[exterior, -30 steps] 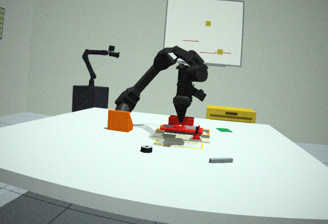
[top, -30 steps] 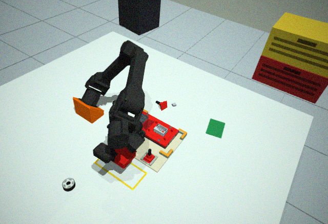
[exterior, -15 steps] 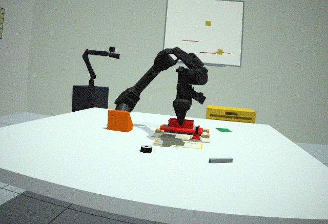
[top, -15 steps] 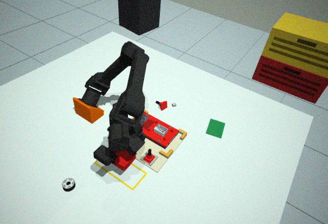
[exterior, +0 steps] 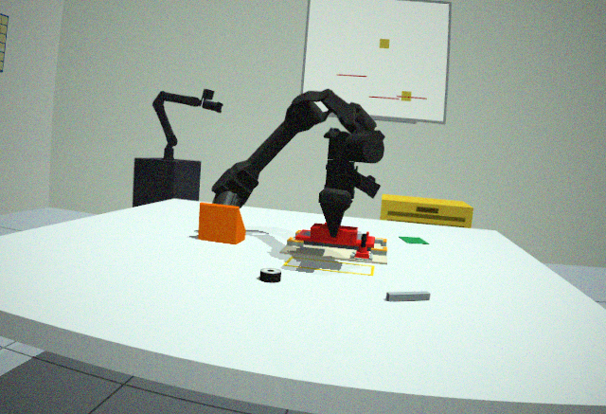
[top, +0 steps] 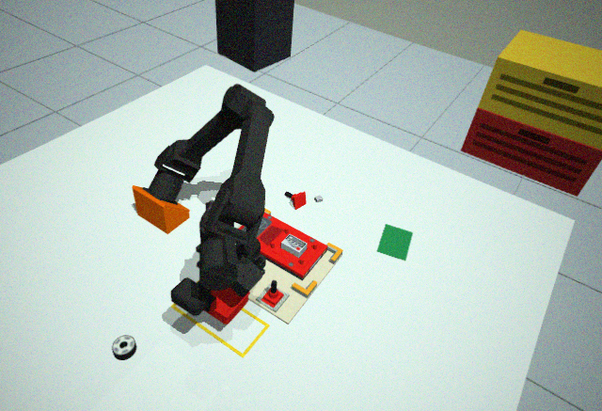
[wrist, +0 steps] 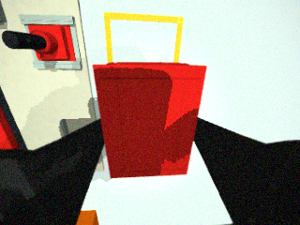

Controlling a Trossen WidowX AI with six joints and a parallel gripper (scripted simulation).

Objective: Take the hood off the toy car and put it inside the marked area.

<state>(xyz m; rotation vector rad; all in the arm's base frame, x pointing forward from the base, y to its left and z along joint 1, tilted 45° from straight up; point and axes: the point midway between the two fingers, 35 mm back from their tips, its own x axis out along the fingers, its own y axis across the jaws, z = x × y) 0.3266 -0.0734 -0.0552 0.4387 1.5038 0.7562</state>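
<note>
Red hood gripped above the yellow outline

The gripper (exterior: 334, 233) (wrist: 149, 122) points down with its fingers well apart, clamped on the two sides of the red hood (top: 227, 303) (exterior: 320, 229) (wrist: 150, 122). The hood is off the toy car (top: 296, 245) (exterior: 303, 236) (wrist: 7, 128) and hangs above the table (top: 437, 324) (exterior: 235, 321) (wrist: 253, 70), over part of the marked area (top: 255, 340) (exterior: 373, 270) (wrist: 142, 18), a yellow outline toward the table edge nearest the exterior view. In the top view, the outline's right and bottom corners show past the hood.

The car sits on a beige board (top: 289, 314) (exterior: 337, 254) (wrist: 56, 105) with orange corner brackets, just beside the outline. Its open front holds a gray engine block (top: 293, 245) with a small red mark on top. On the same board, near its bottom corner in the top view, a gray-rimmed square holder (top: 264, 301) (wrist: 47, 20) has a red piece with a black peg (top: 274, 287) (exterior: 365, 241) (wrist: 23, 40) standing in it.

A black-and-white wheel (top: 123, 346) (exterior: 270, 275) lies near the outline, toward the exterior view's near edge. A gray bar (exterior: 408, 296) lies closer to that edge, and a green square (top: 394, 242) (exterior: 413, 240) lies toward the top view's right corner.
</note>
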